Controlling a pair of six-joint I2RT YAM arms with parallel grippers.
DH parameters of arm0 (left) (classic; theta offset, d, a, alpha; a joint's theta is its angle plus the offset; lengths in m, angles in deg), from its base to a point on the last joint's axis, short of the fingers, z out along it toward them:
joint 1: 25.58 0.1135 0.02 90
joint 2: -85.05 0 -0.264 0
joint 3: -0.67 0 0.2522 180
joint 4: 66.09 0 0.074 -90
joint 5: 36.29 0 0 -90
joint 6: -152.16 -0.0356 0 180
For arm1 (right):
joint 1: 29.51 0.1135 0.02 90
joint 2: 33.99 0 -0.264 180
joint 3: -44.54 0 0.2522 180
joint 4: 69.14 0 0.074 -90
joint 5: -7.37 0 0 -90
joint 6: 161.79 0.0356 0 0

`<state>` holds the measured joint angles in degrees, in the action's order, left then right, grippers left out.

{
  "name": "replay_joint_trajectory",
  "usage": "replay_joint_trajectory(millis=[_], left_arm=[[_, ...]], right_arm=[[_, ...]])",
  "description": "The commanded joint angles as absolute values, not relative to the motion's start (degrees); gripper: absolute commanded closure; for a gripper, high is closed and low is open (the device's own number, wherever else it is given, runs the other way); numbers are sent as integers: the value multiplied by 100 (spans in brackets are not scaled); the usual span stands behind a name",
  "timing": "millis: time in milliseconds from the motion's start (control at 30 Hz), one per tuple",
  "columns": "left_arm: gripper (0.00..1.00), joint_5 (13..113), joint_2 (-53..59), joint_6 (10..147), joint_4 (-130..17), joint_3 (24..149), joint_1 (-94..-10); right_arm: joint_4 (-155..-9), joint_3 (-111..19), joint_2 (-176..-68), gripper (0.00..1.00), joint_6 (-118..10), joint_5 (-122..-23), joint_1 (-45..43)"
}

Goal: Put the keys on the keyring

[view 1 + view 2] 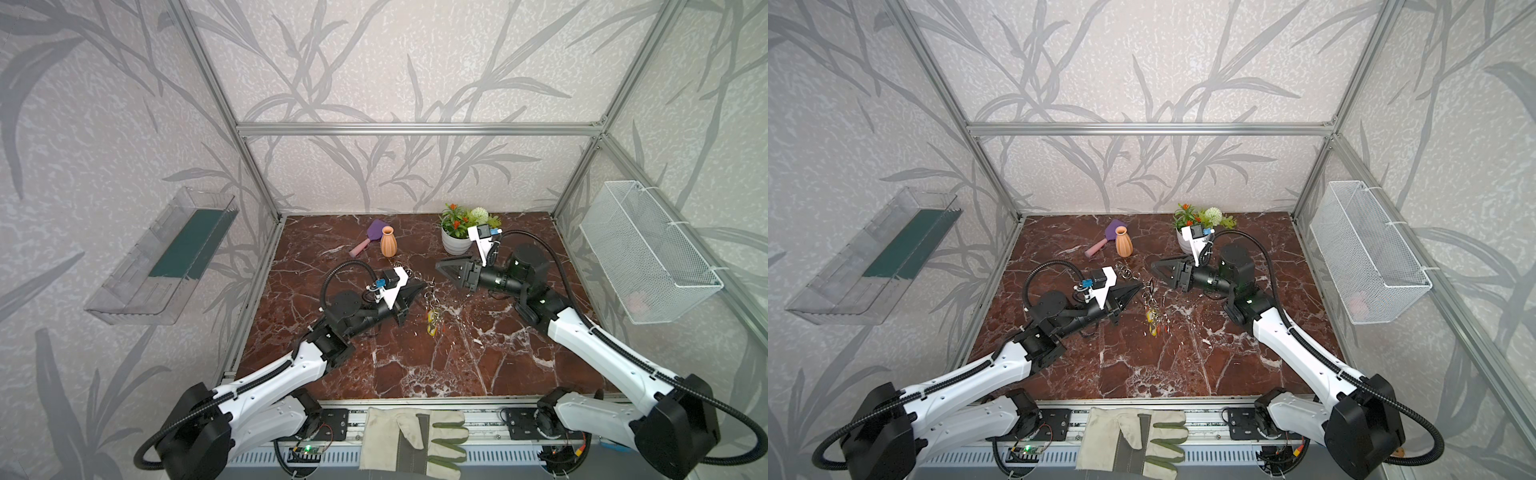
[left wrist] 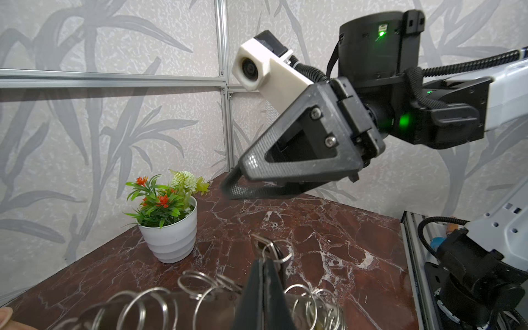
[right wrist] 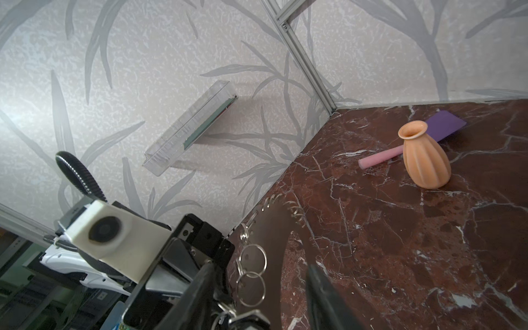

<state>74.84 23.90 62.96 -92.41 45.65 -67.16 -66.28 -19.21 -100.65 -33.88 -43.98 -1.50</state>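
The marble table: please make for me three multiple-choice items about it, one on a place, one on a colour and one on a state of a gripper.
1. Where does the flower pot stand on the table?
A. Near the back edge, on the right arm's side
B. At the front edge, beside the glove
C. Inside the wire basket

2. What colour is the vase?
A. Blue
B. Peach-orange
C. Black

3. How do the jaws of the right gripper stand?
A. Shut on the vase
B. Apart, with nothing between them
C. Shut tight on the flower pot

Answers:
1 A: both top views show the pot close to the back wall, just behind the right arm's wrist.
2 B: its ribbed body is peach-orange in the right wrist view.
3 B: the left wrist view shows a gap between its two fingers, and nothing is in it.
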Motion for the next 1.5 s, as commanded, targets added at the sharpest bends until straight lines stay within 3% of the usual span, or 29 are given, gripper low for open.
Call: replay_joint_trajectory(millis=[0, 600, 933, 1467], left_arm=[[100, 7445, 2322, 6039, -9988, 4685, -6738], [100, 7221, 2144, 5923, -10211, 4629, -6742], [100, 7107, 2019, 5882, -10304, 4623, -6747], [100, 6980, 2065, 6032, -10557, 4546, -6742]], right_arm=[[-7123, -2169, -9874, 49, -2968, -4778, -156], [-7314, -2186, -10169, 66, -2077, -4462, 28], [-7423, -2198, -10141, 70, -2045, -4479, 265], [-7588, -2050, -10048, 91, -2061, -4682, 279]])
